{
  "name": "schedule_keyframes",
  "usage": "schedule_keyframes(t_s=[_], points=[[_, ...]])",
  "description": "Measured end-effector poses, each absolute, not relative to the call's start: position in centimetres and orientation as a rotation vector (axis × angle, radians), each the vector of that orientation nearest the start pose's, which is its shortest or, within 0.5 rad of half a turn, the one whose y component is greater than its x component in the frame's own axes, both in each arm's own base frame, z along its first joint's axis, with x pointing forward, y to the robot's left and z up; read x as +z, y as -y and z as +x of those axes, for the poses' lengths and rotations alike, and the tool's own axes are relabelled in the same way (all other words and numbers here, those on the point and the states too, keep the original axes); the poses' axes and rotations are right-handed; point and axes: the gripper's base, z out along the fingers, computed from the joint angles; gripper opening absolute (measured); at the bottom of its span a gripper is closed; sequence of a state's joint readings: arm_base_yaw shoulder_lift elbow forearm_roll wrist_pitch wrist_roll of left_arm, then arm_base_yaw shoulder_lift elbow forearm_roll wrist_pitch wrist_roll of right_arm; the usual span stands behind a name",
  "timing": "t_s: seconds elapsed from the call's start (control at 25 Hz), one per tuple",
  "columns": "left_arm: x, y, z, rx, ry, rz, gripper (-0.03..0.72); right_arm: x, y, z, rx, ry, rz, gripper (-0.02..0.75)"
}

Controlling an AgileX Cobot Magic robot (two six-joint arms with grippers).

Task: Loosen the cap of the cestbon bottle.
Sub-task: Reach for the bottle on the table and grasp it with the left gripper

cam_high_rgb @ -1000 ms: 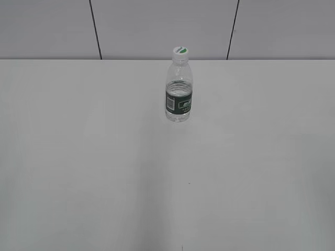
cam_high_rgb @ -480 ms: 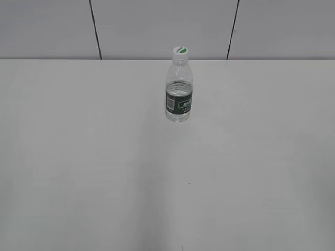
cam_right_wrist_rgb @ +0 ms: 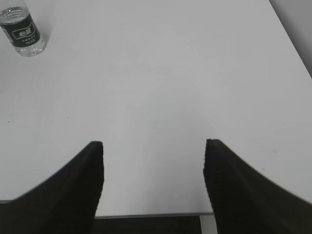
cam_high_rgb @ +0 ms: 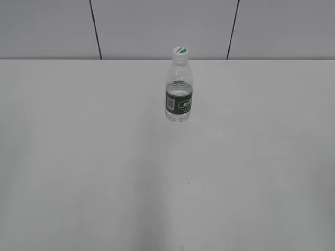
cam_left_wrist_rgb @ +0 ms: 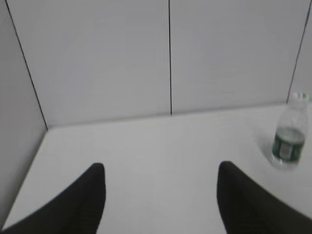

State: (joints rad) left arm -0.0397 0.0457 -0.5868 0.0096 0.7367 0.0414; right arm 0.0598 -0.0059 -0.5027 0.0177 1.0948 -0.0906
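so the cestbon bottle (cam_high_rgb: 179, 97) stands upright at the desk's (cam_high_rgb: 78, 157) far middle, cap (cam_high_rgb: 180, 50) on, both end effectors (cam_left_wrist_rgb: 161, 195) (cam_right_wrist_rgb: 153, 170) spread wide, well apart from it, probably awaiting approach.

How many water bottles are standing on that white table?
1. The cestbon bottle stands upright near the table's far edge, about midway across, its cap on. Nothing else on the table could hide another.
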Motion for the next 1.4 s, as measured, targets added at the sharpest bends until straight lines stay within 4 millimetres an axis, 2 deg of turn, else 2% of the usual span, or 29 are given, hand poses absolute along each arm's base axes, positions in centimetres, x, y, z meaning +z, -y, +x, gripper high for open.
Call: schedule_keyframes(t_s=[0.08,0.2,0.36,0.48,0.6,0.8,0.88,1.0,1.16,1.4], points=[[34.2,0.0,1.5,0.011,-1.613,0.067,0.435,27.5,-0.1,-0.8,0.002,-2.063,-0.157,0.498],[35.0,0.2,4.9,0.010,-1.619,0.069,0.435,27.5,-0.1,-0.8,0.002,-2.063,-0.157,0.498],[35.6,0.4,10.5,0.009,-1.593,0.070,0.435,27.5,-0.1,-0.8,0.002,-2.063,-0.157,0.498],[35.2,0.6,14.9,0.006,-1.566,0.072,0.435,27.5,-0.1,-0.8,0.002,-2.063,-0.157,0.498],[32.6,1.7,20.0,-0.028,-1.631,0.108,0.435,27.5,-0.1,-0.8,0.002,-2.063,-0.157,0.498],[27.5,6.2,25.1,-0.124,-1.683,0.297,0.435,27.5,-0.1,-0.8,0.002,-2.063,-0.157,0.498],[25.2,7.9,26.4,-0.164,-1.706,0.362,0.435,27.5,-0.1,-0.8,0.002,-2.063,-0.157,0.498],[22.8,9.3,27.5,-0.235,-1.724,0.377,0.435,27.5,-0.1,-0.8,0.002,-2.063,-0.157,0.498],[21.1,10.5,28.2,-0.348,-1.701,0.426,0.435,27.5,-0.1,-0.8,0.002,-2.063,-0.157,0.498],[18.0,12.9,28.1,-0.561,-1.643,0.625,0.435,27.5,-0.1,-0.8,0.002,-2.063,-0.157,0.498]])
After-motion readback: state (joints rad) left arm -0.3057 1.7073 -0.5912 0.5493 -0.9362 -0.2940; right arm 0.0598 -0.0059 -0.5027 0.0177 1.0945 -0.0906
